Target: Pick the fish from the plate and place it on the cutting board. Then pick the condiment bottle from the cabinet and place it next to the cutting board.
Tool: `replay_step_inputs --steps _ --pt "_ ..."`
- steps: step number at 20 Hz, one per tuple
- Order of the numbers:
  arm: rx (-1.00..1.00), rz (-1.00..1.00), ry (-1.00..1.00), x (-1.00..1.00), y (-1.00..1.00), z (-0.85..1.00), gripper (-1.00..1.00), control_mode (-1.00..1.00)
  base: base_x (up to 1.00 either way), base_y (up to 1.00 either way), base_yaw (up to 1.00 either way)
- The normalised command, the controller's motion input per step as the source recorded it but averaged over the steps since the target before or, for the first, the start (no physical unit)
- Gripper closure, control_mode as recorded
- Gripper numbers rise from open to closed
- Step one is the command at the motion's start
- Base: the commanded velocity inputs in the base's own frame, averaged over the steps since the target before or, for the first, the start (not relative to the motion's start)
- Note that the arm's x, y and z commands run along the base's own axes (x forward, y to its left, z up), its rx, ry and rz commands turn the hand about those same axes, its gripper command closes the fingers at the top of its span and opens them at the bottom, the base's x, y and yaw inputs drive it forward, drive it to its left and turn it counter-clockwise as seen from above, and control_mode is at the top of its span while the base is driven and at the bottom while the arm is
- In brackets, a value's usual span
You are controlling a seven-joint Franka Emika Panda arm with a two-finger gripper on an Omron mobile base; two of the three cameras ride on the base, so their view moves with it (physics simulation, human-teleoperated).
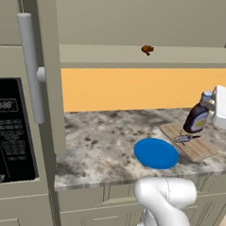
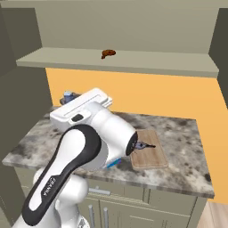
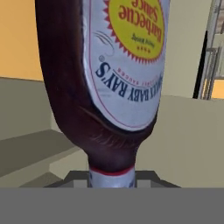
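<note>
**Readable text right in front of the claw**
On the condiment bottle (image 3: pixel 109 83) you can read "SWEET BABY RAY'S" and "Barbecue Sauce", upside down here. The microwave panel (image 1: pixel 5 106), far left of the claw, shows what looks like "00:00".

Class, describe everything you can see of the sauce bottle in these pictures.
The bottle is small, dark brown and glossy, plastic by its look, with a narrow neck, a pale grey cap and a white label bearing a yellow sunburst that reads "Barbecue Sauce". It leans slightly, held up in the air, well away from the board and the fish. The tool is shut on its neck.
</note>
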Motion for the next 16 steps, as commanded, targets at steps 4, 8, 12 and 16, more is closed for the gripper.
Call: replay_step_inputs --steps 4,8,12,16 --pt "-0.01 0.00 -0.08 -0.30 -0.42 -0.18 1.00 -1.00 0.00 0.00 0.00" --pt "0.00 -0.01 -0.11 -0.16 -0.35 -0.34 1.00 -1.00 0.00 0.00 0.00" --pt "0.00 -0.01 -0.14 -0.01 -0.28 -0.46 1.00 -1.00 0.00 0.00 0.00" --pt "0.00 -0.03 -0.14 0.00 -0.26 -0.44 1.00 -1.00 0.00 0.00 0.00"
